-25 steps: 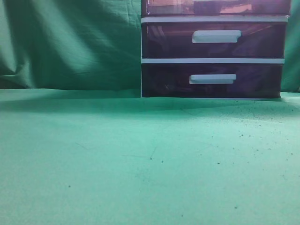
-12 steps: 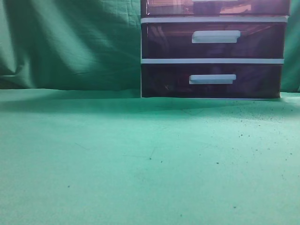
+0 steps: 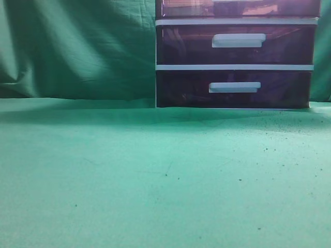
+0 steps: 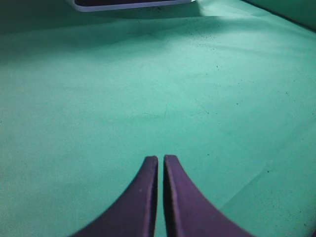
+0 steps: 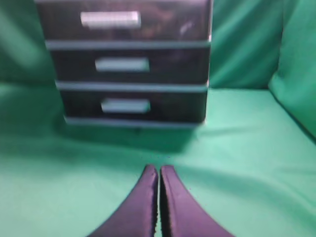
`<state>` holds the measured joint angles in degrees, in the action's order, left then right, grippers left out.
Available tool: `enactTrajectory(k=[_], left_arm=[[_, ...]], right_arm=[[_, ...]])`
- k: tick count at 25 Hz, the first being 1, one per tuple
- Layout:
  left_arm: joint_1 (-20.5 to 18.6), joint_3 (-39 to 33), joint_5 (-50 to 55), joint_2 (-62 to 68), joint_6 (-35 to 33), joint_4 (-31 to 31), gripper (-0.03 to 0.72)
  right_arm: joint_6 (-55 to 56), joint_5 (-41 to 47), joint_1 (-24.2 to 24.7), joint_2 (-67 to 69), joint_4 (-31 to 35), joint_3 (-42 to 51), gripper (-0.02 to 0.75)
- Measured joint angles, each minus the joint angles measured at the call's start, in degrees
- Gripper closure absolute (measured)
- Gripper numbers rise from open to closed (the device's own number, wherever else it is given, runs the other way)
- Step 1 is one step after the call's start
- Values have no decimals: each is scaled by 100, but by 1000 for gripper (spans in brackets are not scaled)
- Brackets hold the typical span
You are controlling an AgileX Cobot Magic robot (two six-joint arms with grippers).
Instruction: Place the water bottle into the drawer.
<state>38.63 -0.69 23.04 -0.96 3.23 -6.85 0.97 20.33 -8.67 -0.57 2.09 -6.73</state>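
Note:
The uppermost drawer (image 3: 238,7) is dark purple-brown and only its lower strip shows at the top edge of the exterior view; it looks closed in the right wrist view (image 5: 123,19), where its white bar handle (image 5: 110,19) shows. No water bottle is in view. My left gripper (image 4: 160,159) is shut and empty above bare green cloth. My right gripper (image 5: 159,169) is shut and empty, in front of the drawer unit and apart from it. Neither gripper shows in the exterior view.
Two like drawers (image 3: 235,44) (image 3: 234,88) sit below the top one in the white-framed unit (image 3: 234,67). Green cloth (image 3: 155,175) covers the table and hangs behind. The unit's bottom edge (image 4: 128,5) shows at the top of the left wrist view.

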Motion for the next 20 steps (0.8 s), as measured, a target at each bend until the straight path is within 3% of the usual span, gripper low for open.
enactTrajectory(k=[5,20], left_arm=[[0,0,0,0,0,0,688],[0,0,0,0,0,0,688]], right_arm=[[-407,0,77,0,6,767,738],[-474,126,627,0,126,822,738]])
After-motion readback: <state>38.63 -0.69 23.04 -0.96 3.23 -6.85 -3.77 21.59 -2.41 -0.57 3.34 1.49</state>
